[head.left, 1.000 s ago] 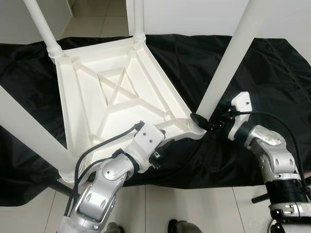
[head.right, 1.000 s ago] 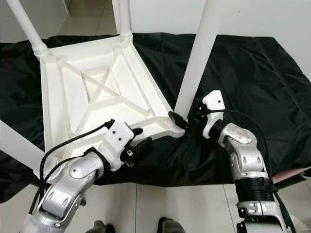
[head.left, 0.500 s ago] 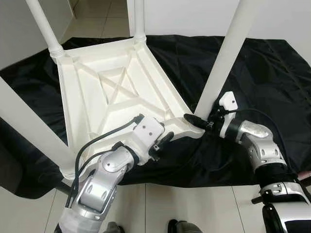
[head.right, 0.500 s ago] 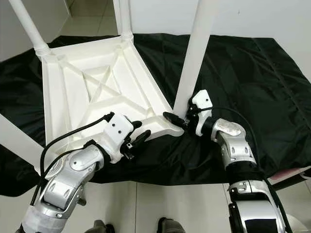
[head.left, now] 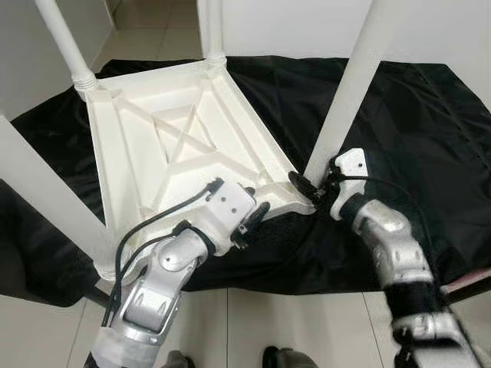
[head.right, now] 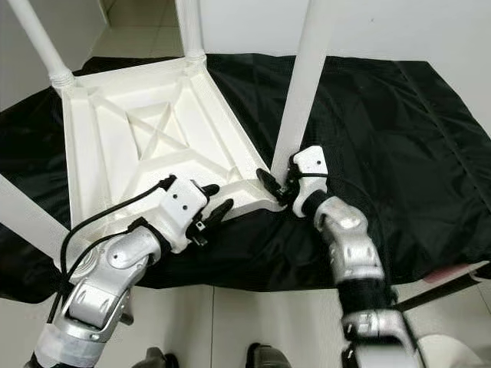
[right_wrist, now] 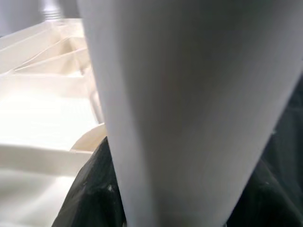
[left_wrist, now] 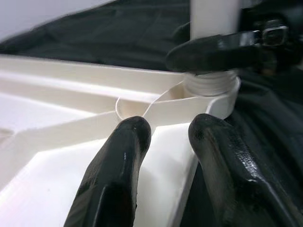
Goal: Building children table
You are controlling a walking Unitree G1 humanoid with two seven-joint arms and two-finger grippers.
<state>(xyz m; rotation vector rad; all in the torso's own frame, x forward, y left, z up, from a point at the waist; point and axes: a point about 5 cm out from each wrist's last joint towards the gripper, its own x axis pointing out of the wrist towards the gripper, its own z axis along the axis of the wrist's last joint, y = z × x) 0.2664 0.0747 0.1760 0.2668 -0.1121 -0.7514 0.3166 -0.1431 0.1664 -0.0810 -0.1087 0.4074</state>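
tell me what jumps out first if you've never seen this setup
A white table lies upside down on a black cloth on a worktop, its legs pointing up. At its near corner, the right gripper is clamped on the base of one leg, while the left gripper straddles the table's edge beside that corner.

Approach to the near corner of the upturned white table (head.left: pixel 184 146) was crowded: left gripper (head.left: pixel 255 220) sat at the rim w/ fingers spread, and right gripper (head.left: pixel 305 186) was at the base of the near-right leg (head.left: pixel 349 84), probably clamped round it, though the wrist view was too close to confirm. Other legs stood at far-left (head.left: pixel 65 38), far-middle (head.left: pixel 212 27) & near-left (head.left: pixel 42 192) corners, blocking those. Open room lay over the ribbed underside and on the black sheet (head.left: pixel 422 130) right of the table.
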